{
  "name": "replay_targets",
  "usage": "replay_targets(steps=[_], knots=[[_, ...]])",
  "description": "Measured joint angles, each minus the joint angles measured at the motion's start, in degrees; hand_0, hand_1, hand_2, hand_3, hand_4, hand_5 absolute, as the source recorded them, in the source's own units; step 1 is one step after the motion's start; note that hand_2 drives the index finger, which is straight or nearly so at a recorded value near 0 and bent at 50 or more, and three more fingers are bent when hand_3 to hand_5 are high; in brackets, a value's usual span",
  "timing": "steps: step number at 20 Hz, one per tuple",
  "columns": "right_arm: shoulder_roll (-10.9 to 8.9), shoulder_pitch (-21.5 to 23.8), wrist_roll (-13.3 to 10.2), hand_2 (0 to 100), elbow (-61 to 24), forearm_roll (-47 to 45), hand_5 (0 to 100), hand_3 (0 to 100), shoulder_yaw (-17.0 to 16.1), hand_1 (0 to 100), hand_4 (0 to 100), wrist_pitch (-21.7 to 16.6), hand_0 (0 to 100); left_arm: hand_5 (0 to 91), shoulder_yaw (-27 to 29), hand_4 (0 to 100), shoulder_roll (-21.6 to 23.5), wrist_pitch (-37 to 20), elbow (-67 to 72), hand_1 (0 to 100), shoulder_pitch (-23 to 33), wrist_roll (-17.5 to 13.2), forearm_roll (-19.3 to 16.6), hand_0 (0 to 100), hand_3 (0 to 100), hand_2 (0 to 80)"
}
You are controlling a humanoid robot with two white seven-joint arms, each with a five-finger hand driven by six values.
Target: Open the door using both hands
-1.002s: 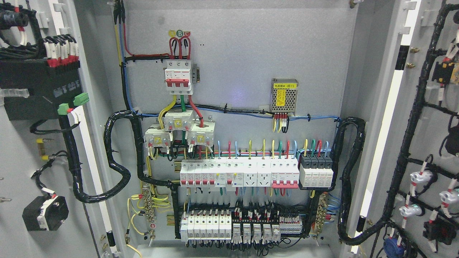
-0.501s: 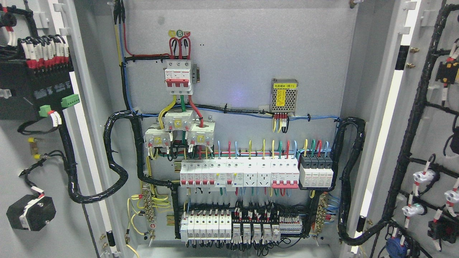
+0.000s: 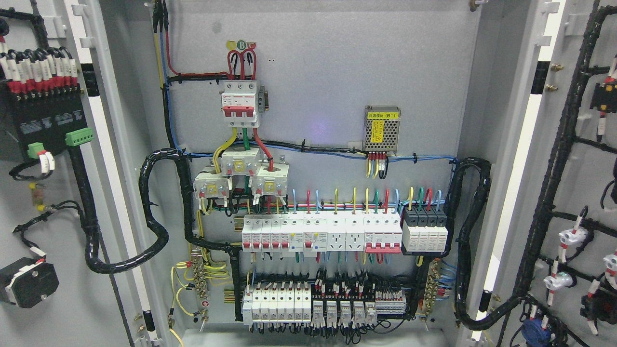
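left door point(image 3: 53, 231): swung wide open at the picture's left, its inner face toward the camera; it carries a black module point(image 3: 46, 120) with a row of red-and-white ferruled wires on top, two green plugs at its lower edge, and a black round-bodied switch back point(image 3: 26, 288) low down.
right door point(image 3: 573, 159): swung open at the picture's right, inner face showing; a black wire harness point(image 3: 554, 159) branches across it to white and black lamp or button backs.
cabinet interior point(image 3: 337, 72): grey back panel fully exposed between the two doors.
main breaker point(image 3: 239, 103): upper left of the panel, red toggles, red leads looping above it.
power supply point(image 3: 382, 129): small perforated metal box with a yellow label, right of the main breaker, well apart from it.
breaker row point(image 3: 320, 233): white modules in a line across the middle, a black block just beside its right end.
lower row point(image 3: 323, 306): more white breakers and small relays near the cabinet floor.
black conduits point(image 3: 154, 217): thick looms looping from each door into the cabinet sides.
left hand: out of view, so its state cannot be told.
right hand: out of view, so its state cannot be told.
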Motion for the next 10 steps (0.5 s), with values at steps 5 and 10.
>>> replay_targets(steps=[5, 10], knots=[[0.91, 0.1, -0.1, 0, 1.0, -0.2, 0, 0, -1.4, 39, 0, 0.1, 12, 0.0, 1.4, 0, 2.2, 0.0, 3.1, 39, -1.9, -0.1, 1.1, 12, 0, 0.0], [1.86, 0.2, -0.2, 0, 1.9, -0.2, 0, 0, -2.6, 39, 0, 0.1, 12, 0.0, 2.2, 0, 3.8, 0.0, 7.0, 39, -5.1, -0.2, 1.4, 12, 0, 0.0]])
